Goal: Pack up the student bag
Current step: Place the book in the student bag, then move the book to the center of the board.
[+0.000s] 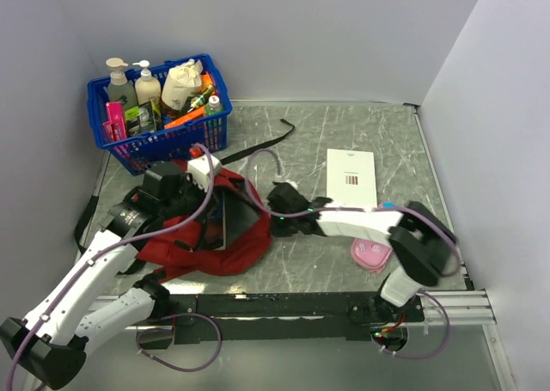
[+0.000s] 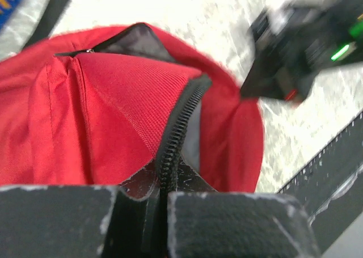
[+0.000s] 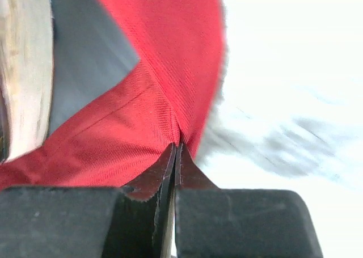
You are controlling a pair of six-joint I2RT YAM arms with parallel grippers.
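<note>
On the desk, the left pincer clamped the zipper edge of the student bag; the right pincer pinched its fabric.

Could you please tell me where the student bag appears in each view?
Top external: the student bag lies low left of centre, between the arms.
Left wrist: it fills left and centre, zipper edge in the left end effector.
Right wrist: its red fabric covers the left, pinched by the right end effector.
Shared landmark: the marbled table.
</note>
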